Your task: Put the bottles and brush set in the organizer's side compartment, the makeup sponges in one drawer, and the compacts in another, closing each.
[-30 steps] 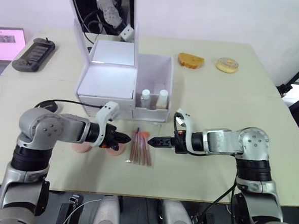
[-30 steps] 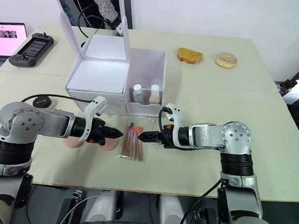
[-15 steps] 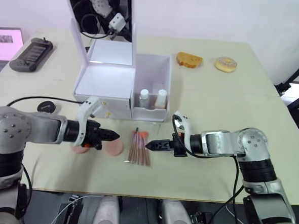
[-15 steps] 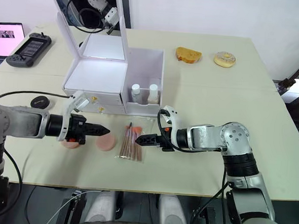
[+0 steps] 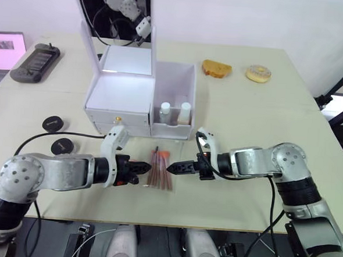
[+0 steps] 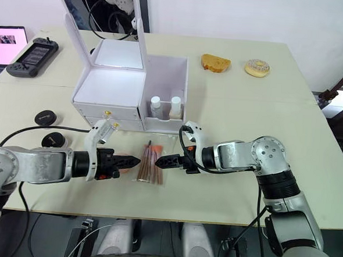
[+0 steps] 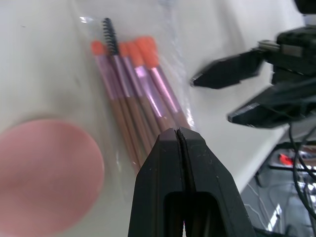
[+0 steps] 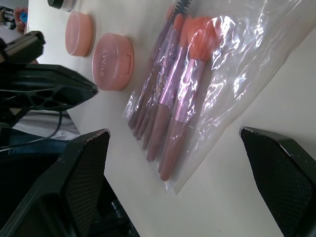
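A robot test room, by the look of it — plain white wall, a bare table [image 5: 247, 121] with a laptop [image 5: 5, 45], a handheld controller [image 5: 36, 62] and fake pastries [image 5: 217, 68] as props.

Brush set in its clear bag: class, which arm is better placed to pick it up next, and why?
Probably the right. The right gripper has its jaws open toward the brush set, while the left gripper points at it with its jaws shut.

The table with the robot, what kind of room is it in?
Probably a robot test room, not a home. The plain table holds a white makeup organizer, pretend bread and a doughnut, a handheld controller, and a laptop at the edge.
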`<state>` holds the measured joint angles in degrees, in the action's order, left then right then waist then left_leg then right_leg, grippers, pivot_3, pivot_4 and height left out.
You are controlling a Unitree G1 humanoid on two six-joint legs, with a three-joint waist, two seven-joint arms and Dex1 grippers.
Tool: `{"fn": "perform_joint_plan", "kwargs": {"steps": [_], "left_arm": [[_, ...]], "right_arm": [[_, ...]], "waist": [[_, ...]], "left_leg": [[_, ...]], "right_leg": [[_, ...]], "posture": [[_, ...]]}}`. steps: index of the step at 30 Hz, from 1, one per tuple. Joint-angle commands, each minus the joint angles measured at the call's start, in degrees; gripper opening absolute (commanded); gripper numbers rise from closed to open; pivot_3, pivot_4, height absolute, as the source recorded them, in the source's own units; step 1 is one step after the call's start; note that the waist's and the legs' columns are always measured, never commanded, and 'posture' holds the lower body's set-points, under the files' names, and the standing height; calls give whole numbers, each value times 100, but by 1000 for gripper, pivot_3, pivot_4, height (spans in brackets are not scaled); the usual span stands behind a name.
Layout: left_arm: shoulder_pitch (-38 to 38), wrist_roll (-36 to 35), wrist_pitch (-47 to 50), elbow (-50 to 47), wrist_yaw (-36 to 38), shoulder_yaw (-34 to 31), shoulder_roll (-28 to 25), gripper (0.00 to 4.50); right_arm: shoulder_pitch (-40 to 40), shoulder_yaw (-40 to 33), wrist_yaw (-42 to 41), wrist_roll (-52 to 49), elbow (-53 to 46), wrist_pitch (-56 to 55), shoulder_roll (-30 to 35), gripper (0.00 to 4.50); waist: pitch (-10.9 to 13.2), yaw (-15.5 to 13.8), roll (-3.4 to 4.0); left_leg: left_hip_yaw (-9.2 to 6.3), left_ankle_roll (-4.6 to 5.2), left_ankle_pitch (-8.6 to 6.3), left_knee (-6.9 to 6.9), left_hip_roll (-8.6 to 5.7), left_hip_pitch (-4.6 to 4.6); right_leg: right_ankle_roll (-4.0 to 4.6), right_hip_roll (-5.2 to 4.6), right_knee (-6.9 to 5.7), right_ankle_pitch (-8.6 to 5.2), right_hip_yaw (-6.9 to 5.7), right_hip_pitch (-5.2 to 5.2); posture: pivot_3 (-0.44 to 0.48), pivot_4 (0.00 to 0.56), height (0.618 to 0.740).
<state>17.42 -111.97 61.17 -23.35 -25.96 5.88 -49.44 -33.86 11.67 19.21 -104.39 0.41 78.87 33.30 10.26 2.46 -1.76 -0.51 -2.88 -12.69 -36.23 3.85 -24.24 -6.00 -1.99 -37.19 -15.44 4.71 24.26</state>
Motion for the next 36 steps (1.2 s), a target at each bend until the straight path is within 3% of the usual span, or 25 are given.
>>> {"fn": "perform_joint_plan", "kwargs": {"steps": [1, 10, 22, 36], "left_arm": [[233, -103, -118, 44, -211, 232, -91, 37], [874, -80, 44, 494, -500, 849, -129, 37], [1006, 294, 255, 805, -671, 1229, -56, 37], [906, 659, 583, 814, -661, 1446, 348, 37]], "right_arm": [[49, 198, 24, 25, 66, 10, 18, 4500], [181, 206, 220, -176, -109, -270, 41, 4500], [385, 220, 204, -232, -224, -518, 126, 4500], [166, 374, -14, 291, 40, -433, -496, 4500]], "waist": [[0, 3, 0], [0, 14, 0], [0, 2, 0], [-33, 8, -1]], "left_leg": [[0, 0, 0, 0, 0, 0], [1, 0, 0, -1, 0, 0], [1, 0, 0, 0, 0, -2], [-2, 0, 0, 4, 0, 20]], "right_leg": [[0, 0, 0, 0, 0, 0], [1, 2, 1, 0, 5, 0], [1, 3, 2, 0, 6, 3], [9, 12, 2, 3, 16, -7]], "posture": [[0, 150, 740], [0, 150, 740], [0, 150, 740], [0, 150, 740]]}}
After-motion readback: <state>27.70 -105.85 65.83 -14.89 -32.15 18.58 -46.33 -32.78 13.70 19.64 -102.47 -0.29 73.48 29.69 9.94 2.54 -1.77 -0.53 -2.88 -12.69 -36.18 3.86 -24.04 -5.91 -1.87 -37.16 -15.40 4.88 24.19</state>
